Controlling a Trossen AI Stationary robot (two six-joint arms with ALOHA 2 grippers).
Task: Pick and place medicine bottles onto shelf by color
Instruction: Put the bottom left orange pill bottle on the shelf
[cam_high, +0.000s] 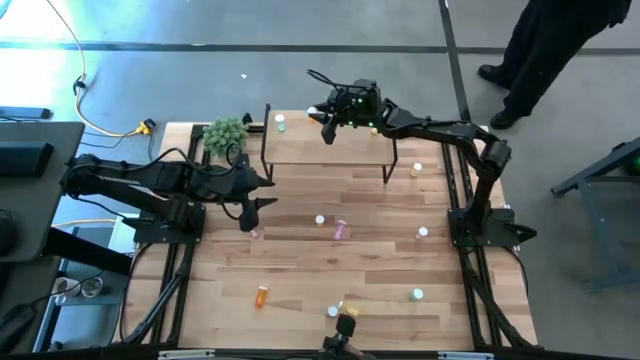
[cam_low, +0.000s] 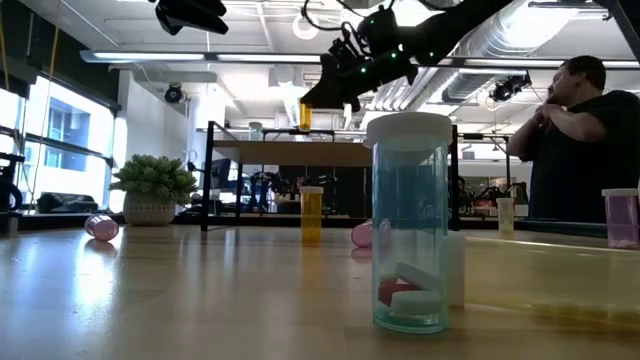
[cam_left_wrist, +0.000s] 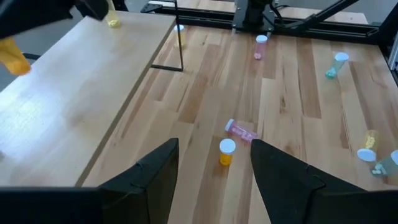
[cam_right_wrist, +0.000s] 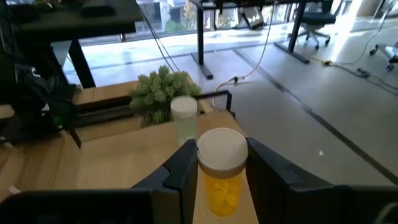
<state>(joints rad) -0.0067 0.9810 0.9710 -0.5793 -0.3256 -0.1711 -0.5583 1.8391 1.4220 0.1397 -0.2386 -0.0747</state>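
Observation:
My right gripper (cam_high: 329, 128) is shut on a yellow-orange bottle (cam_right_wrist: 221, 177) with a white cap, over the left part of the light-wood shelf (cam_high: 330, 148). A green bottle (cam_high: 281, 123) stands on the shelf just beyond the held one and also shows in the right wrist view (cam_right_wrist: 184, 118). My left gripper (cam_left_wrist: 214, 180) is open and empty above the table, left of the shelf (cam_left_wrist: 81, 81). Past its fingers an orange bottle (cam_left_wrist: 226, 151) stands upright, and a pink bottle (cam_left_wrist: 239, 130) lies on its side. My right gripper pinches the bottle's white cap between its two fingers (cam_right_wrist: 177, 171). The fingers slant down from the table's right side. The bottle is upright and shows in the low view (cam_low: 305, 115) a little above the shelf top.
A green plant (cam_high: 226, 133) stands at the shelf's left end. More bottles are scattered over the table (cam_high: 300, 265): an orange one lying (cam_high: 262, 296), a green one (cam_high: 417, 295), a yellow one (cam_high: 333, 311), others near the right side (cam_high: 423, 233). A person (cam_low: 580, 140) stands beyond the table.

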